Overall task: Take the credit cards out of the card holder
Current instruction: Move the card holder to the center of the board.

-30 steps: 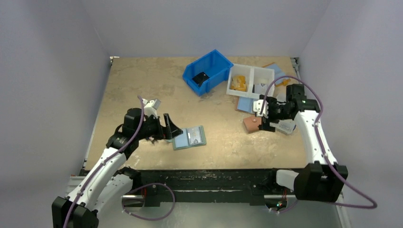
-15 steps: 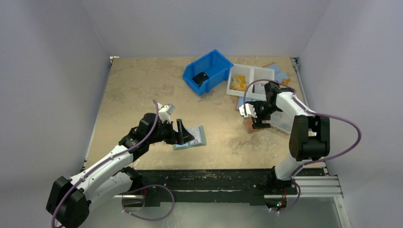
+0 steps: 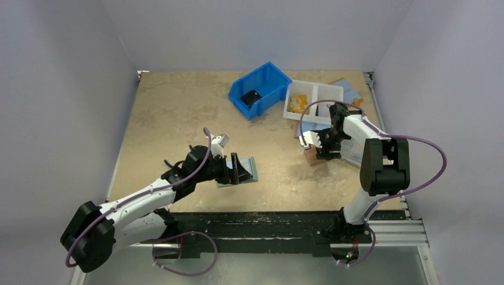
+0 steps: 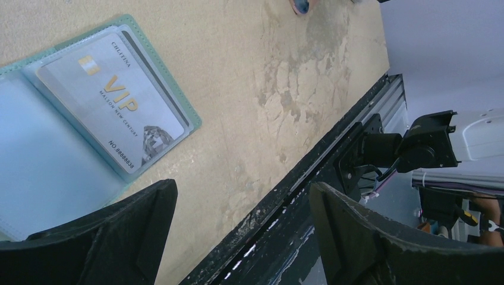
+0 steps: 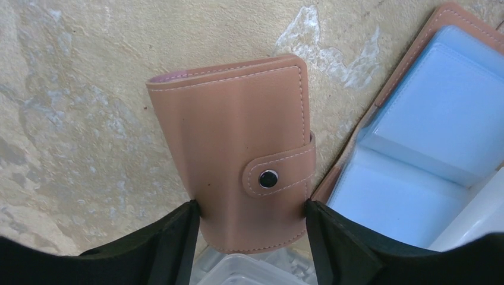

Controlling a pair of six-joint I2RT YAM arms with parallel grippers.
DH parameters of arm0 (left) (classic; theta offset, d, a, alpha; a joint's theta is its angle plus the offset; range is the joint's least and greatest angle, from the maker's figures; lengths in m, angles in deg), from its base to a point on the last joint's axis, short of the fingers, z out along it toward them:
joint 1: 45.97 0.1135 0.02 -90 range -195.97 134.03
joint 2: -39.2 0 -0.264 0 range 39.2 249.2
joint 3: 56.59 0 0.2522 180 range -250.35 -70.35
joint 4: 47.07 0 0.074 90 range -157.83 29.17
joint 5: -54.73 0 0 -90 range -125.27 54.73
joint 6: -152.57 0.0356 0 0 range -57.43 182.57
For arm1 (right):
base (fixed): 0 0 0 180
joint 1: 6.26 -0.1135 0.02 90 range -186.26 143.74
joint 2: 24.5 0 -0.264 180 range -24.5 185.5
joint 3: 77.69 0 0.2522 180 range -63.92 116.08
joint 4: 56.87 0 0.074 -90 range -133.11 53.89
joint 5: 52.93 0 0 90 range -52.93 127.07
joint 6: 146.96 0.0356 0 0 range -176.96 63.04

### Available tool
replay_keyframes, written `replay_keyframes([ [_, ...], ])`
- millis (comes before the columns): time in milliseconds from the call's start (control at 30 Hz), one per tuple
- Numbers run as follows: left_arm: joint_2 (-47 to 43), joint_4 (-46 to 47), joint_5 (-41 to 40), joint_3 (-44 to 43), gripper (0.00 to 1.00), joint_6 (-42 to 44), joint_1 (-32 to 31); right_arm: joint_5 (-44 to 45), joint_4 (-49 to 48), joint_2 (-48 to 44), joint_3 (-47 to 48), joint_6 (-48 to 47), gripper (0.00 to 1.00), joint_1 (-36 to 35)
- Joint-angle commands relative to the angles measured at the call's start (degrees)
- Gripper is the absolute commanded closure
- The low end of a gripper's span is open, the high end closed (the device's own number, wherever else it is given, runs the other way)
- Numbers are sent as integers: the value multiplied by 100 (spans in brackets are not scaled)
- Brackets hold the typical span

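Observation:
The card holder [image 5: 238, 148] is a small salmon-brown leather wallet, snapped closed by its tab and lying flat on the table. From above the card holder [image 3: 313, 155] sits at the right of the table. My right gripper [image 5: 249, 208] straddles its near end, with both fingertips touching its side edges. The same right gripper [image 3: 321, 148] hangs just over it in the top view. The credit cards are hidden. My left gripper [image 4: 241, 190] stands open and empty, hovering near the table's front; in the top view the left gripper [image 3: 238, 169] overlaps a teal folder.
An open teal folder [image 4: 35, 160] holds a grey VIP card [image 4: 113, 107]. A larger brown-edged, blue-lined folder [image 5: 428, 136] lies right beside the card holder, and a clear plastic box [image 5: 255, 270] sits by its near end. A blue bin [image 3: 260, 90] and white divided tray [image 3: 313, 101] stand behind.
My left arm has reached rightward until its gripper hangs over the teal folder. My right arm has swung round, and its jaws have narrowed onto the card holder's sides.

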Motion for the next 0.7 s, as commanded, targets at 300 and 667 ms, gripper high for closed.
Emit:
replay_keyframes([
  [300,-433,202,-614,287,12,-328,-44,-520,-995,-852,-1392,1983,42,-1595],
  [667,-1829,-1876,-2502,164,12,-1046,-42,-301,-1856,353,-12,5621,46,-4461],
])
